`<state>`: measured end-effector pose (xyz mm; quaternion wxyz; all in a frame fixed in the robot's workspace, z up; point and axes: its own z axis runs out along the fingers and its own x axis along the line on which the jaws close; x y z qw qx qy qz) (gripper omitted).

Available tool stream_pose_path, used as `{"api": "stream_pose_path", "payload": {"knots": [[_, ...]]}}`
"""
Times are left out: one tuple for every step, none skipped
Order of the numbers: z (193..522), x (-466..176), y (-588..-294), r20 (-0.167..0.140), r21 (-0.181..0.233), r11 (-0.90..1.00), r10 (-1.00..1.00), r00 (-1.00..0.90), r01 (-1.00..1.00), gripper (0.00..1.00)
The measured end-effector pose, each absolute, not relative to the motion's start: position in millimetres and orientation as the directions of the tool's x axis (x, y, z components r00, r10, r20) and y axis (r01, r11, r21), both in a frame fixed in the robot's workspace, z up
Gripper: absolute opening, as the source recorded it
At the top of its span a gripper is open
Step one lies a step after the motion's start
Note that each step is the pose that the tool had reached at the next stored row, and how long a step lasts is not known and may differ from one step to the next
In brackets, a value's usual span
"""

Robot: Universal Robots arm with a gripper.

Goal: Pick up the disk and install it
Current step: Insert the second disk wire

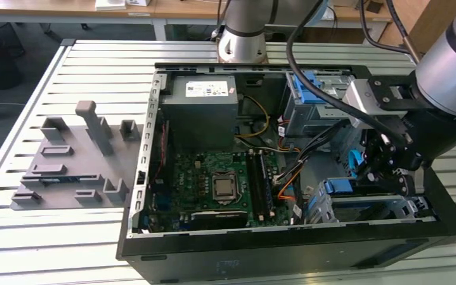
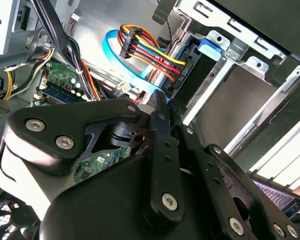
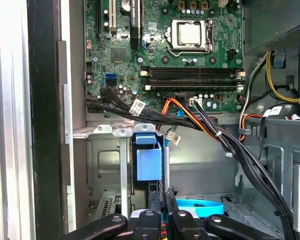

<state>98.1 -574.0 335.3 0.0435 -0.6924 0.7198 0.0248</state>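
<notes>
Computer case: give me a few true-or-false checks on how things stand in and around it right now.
1. The gripper is inside the open computer case. True.
2. The grey fixture block lies at the exterior view's right of the case. False: it lies at the left.
3. A cooler covers the processor socket. False: the socket is bare.
4. In the first wrist view, a blue plastic part stands in the bay near the gripper. True.
</notes>
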Motion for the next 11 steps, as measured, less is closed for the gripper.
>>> {"api": "stream_pose_path", "payload": {"knots": [[335.1,98.1,-574.0,-0.097,-0.025,0.040,-0.995,-0.037,-0.999,0.16],[335.0,98.1,-574.0,-0.097,-0.025,0.040,-0.995,-0.037,-0.999,0.16],[334.9,98.2,-574.0,-0.097,-0.025,0.040,-0.995,-0.037,-0.999,0.16],[334.9,98.3,-574.0,-0.097,-0.025,0.040,-0.995,-0.037,-0.999,0.16],[334.8,98.6,-574.0,-0.097,-0.025,0.040,-0.995,-0.037,-0.999,0.16],[334.8,98.9,-573.9,-0.097,-0.025,0.040,-0.995,-0.037,-0.999,0.16],[334.8,99.2,-574.0,-0.097,-0.025,0.040,-0.995,-0.037,-0.999,0.16],[334.8,99.4,-574.0,-0.097,-0.025,0.040,-0.995,-0.037,-0.999,0.16],[334.8,99.5,-574.0,-0.097,-0.025,0.040,-0.995,-0.038,-0.999,0.16],[334.8,99.5,-574.0,-0.097,-0.025,0.040,-0.995,-0.038,-0.999,0.16],[334.7,99.5,-574.0,-0.097,-0.025,0.040,-0.995,-0.038,-0.999,0.16]]}}
